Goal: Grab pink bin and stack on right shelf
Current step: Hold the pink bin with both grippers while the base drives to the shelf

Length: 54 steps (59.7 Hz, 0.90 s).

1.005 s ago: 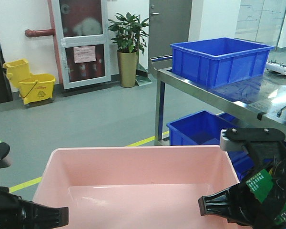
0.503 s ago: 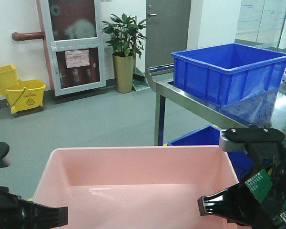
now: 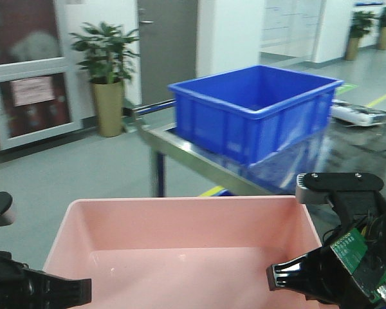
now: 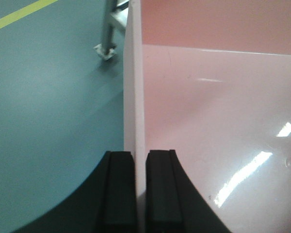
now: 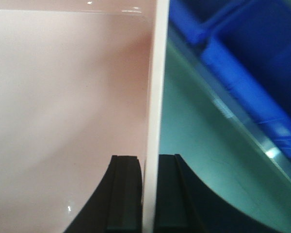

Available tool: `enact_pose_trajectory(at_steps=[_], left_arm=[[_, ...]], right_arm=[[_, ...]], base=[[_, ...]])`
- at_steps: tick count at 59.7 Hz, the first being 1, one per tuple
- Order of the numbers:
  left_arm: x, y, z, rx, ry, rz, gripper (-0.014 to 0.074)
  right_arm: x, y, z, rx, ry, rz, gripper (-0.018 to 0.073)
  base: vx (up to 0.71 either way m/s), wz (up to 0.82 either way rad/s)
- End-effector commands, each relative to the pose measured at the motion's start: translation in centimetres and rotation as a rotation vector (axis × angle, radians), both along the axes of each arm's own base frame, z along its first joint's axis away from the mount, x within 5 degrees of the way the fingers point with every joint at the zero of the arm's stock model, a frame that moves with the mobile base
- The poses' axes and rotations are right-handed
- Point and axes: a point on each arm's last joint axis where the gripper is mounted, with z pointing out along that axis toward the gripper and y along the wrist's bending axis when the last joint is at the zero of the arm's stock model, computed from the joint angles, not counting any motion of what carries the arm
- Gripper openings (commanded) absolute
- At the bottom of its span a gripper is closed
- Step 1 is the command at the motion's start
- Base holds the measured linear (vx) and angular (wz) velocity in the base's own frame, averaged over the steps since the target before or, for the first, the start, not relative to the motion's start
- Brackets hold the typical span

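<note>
readable text: none | pink notice (image 3: 32, 91) on glazed door (image 3: 20, 38), left of the potted plant (image 3: 107, 71): printed lines, too blurred to read | green circuit board (image 3: 349, 248), far right of and below the potted plant: possibly white markings, illegible

Shallow pale-pink bin (image 3: 180, 222), upright and level, near the reflective steel shelf (image 3: 199, 161)

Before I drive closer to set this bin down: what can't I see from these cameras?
Front view: lower decks of the right shelf, hidden behind the pink bin; its far end blurred, cut by the right edge.
Front view: bin's near wall, cut by the bottom edge.
Wrist views: left gripper and right gripper clamp the walls; underside unseen.
</note>
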Motion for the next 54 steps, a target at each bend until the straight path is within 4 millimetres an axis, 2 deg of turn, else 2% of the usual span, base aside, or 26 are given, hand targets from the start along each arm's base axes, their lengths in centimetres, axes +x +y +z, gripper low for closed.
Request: enact_pose_trajectory(at_steps=[1, 36, 54], left_arm=[[0.05, 0.01, 1.96, -0.052, -0.108, -0.028, 0.0038], [0.05, 0.02, 1.95, -0.052, -0.108, -0.027, 0.0038], [0.05, 0.02, 1.95, -0.052, -0.108, -0.027, 0.0038]], right_arm=[[-0.05, -0.43, 1.81, 0.011, -0.102, 0.014, -0.0001], [-0.09, -0.47, 1.77, 0.006, -0.096, 0.012, -0.0001], [-0.10, -0.48, 1.77, 0.006, -0.095, 0.011, -0.0001]], base=[[0.35, -0.72], [0.26, -0.90], [0.21, -0.65]])
